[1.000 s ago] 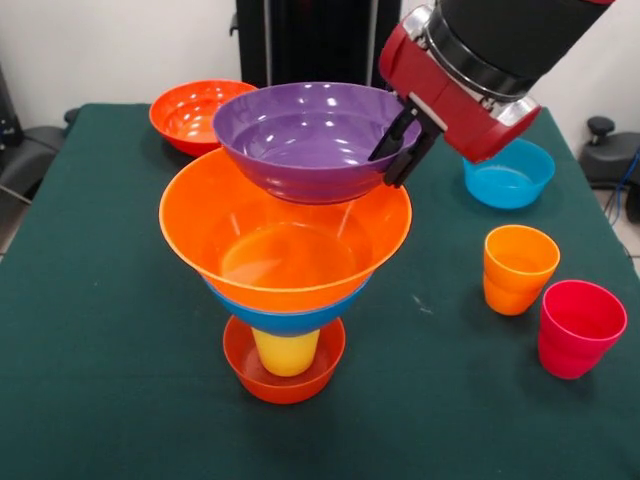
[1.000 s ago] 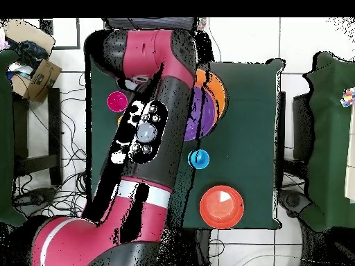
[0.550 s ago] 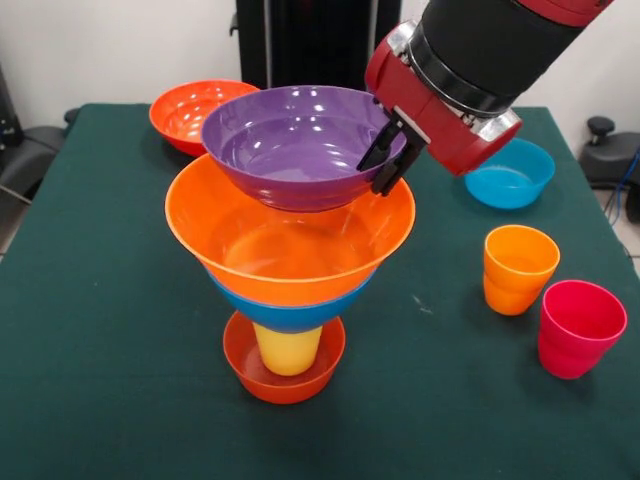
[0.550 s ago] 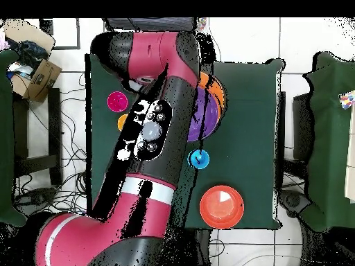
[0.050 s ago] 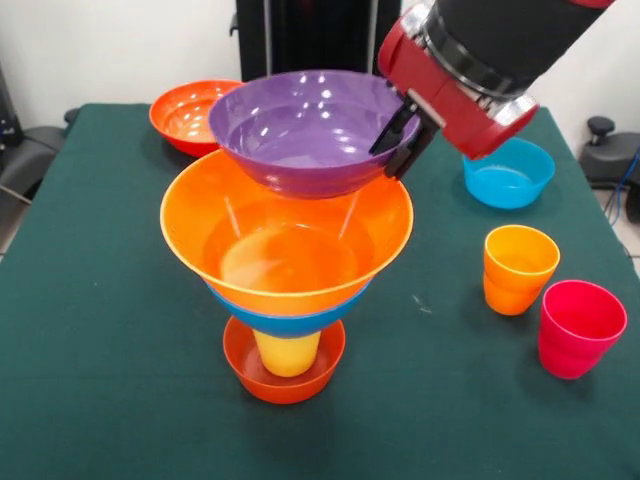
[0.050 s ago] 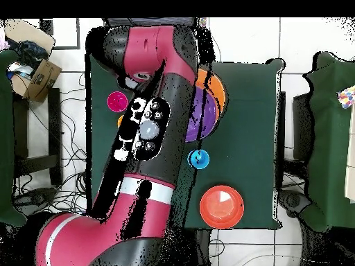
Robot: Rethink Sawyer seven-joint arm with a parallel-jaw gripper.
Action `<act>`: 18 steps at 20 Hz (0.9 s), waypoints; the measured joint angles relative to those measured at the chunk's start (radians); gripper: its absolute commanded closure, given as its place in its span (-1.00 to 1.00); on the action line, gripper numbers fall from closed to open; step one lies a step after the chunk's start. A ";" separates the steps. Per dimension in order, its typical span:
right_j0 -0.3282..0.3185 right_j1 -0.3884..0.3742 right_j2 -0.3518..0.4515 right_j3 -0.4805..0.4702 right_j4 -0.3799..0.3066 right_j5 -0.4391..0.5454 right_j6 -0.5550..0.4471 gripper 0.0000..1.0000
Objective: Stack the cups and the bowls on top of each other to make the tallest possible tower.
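The tower stands at the table's middle: a small red-orange bowl [image 5: 285, 378] holds a yellow cup [image 5: 287, 353], with a blue bowl [image 5: 290, 320] and a large light orange bowl [image 5: 285, 240] flaring above it. My gripper [image 5: 397, 140] is shut on the right rim of a purple bowl [image 5: 300, 135] and holds it, tilted a little, low over the orange bowl's far half. Whether the two bowls touch is hidden. From overhead my arm covers most of the stack; only slivers of the purple bowl [image 6: 205, 114] and the orange bowl [image 6: 217, 86] show.
A medium red-orange bowl [image 5: 190, 112] sits at the back left, also the red-orange bowl [image 6: 222, 206] from overhead. A small teal-blue bowl [image 5: 508, 177], an orange cup [image 5: 517, 268] and a pinkish red cup [image 5: 579, 328] stand on the right.
The purple bowl dipped toward the orange bowl half a second ago, then came back up and slightly right with my gripper. The orange bowl rocked a little.
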 measured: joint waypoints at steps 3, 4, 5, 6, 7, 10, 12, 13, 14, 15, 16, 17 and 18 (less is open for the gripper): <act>-0.003 -0.002 0.000 -0.035 0.012 0.063 0.000 1.00; -0.004 -0.003 0.000 -0.047 0.016 0.083 0.000 1.00; -0.005 -0.003 0.000 -0.060 0.021 0.103 0.000 1.00; -0.007 -0.006 0.000 -0.075 0.025 0.125 0.000 1.00; -0.008 -0.007 0.000 -0.083 0.026 0.133 0.000 1.00; -0.012 -0.015 0.000 -0.108 0.031 0.159 0.000 1.00; -0.013 -0.019 0.000 -0.117 0.031 0.162 0.000 1.00; -0.015 -0.024 0.000 -0.124 0.031 0.162 0.000 1.00; -0.015 -0.026 0.000 -0.128 0.031 0.162 0.000 1.00; -0.016 -0.030 0.000 -0.132 0.031 0.162 0.000 1.00; -0.016 -0.034 0.000 -0.136 0.031 0.162 0.000 1.00; -0.017 -0.036 0.000 -0.138 0.031 0.162 0.000 1.00; -0.017 -0.040 0.000 -0.141 0.031 0.162 0.000 1.00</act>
